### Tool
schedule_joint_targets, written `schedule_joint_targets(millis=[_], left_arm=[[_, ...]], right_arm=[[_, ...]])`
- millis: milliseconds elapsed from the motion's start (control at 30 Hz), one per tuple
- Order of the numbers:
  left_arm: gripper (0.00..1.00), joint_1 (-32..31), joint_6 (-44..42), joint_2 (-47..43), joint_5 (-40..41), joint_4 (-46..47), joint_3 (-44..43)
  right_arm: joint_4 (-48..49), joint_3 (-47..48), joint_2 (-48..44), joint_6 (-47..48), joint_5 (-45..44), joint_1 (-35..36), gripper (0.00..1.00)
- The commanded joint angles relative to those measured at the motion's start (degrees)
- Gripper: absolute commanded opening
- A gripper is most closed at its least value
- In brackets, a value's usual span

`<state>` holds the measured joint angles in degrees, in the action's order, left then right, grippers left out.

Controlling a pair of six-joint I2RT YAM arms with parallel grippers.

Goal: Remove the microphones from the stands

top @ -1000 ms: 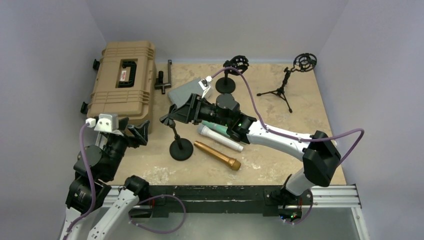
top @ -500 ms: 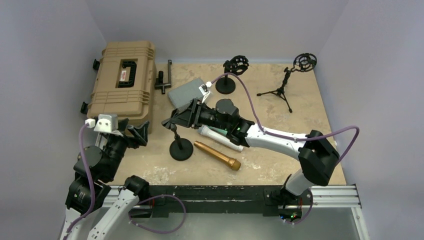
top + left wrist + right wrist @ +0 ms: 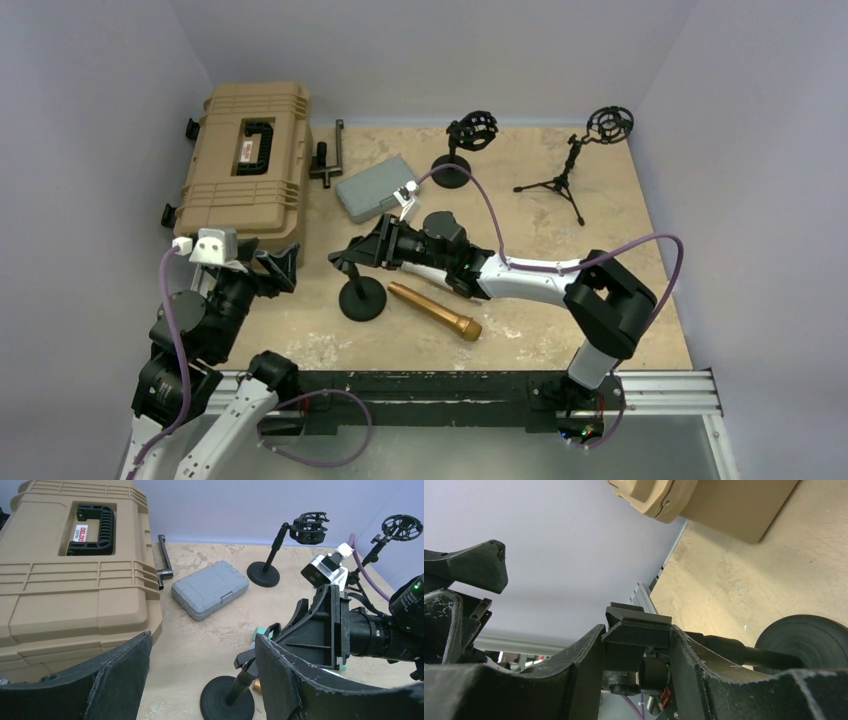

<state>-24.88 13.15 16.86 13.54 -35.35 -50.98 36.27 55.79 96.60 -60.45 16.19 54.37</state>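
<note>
Our right hand (image 3: 345,257) clamps clip (image 3: 636,630) atop stand (image 3: 362,298); left hand (image 3: 200,680) apart, idle. Risk: we pull sideways, light stand tips onto mic (image 3: 435,311) nearby.

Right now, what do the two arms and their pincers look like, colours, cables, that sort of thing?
The left arm and right arm both have white links between bulky black joints, with a purple cable looping along each. A small white-and-grey camera block sits on each wrist. The left pincer and right pincer each have two broad, curved, matte black fingers with scuffed edges.
</note>
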Motion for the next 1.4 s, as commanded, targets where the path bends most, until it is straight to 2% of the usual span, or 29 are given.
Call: schedule_joint_targets(millis=[0,67,133,200,333,367,533,767,933,1133,1367], left_arm=[[0.73,-0.22,1.28,0.67,-0.45,0.36,-0.70],[0.73,-0.25,1.27,0.63,-0.36,0.19,-0.89],[0.73,-0.20,1.42,0.68,-0.44,0.27,-0.95],[0.73,-0.23,1.57,0.91,-0.66,0.36,-1.05],[0.73,-0.25,1.86,1.45,-0.87,0.26,-1.46],[0.73,-0.25,1.89,1.50,-0.86,0.19,-1.60],[0.73,-0.24,2.52,1.65,-0.65,0.04,-2.18],[0.73,-0.25,1.38,1.98,1.50,-0.23,-4.73],[0.73,-0.25,-0.23,2.74,3.09,0.25,-8.08],[0.73,-0.21,-2.13,3.69,4.41,1.75,-11.68],[0.73,-0.25,-3.73,4.98,5.44,4.52,-13.65]], right_arm=[[-5.45,-1.21,1.56,3.14,-0.06,0.04,0.46],[-5.90,-1.01,0.76,4.37,0.05,0.04,0.48],[-7.95,-0.28,-0.52,6.50,-0.47,0.04,0.55],[-11.20,0.65,-2.58,9.21,-2.29,0.03,0.64],[-15.69,2.41,-7.63,14.97,-5.49,0.01,0.88],[-17.32,2.92,-8.84,16.57,-6.70,0.08,0.90],[-26.85,6.09,-15.20,25.43,-16.65,-0.05,0.93],[-39.89,8.34,-26.84,37.48,-39.07,-0.14,0.94],[-43.48,7.16,-37.23,45.20,-53.39,-0.14,0.95],[-43.57,4.95,-51.69,51.45,-63.17,-0.14,0.97],[-39.40,0.70,-64.14,54.65,-66.16,-0.14,0.99]])
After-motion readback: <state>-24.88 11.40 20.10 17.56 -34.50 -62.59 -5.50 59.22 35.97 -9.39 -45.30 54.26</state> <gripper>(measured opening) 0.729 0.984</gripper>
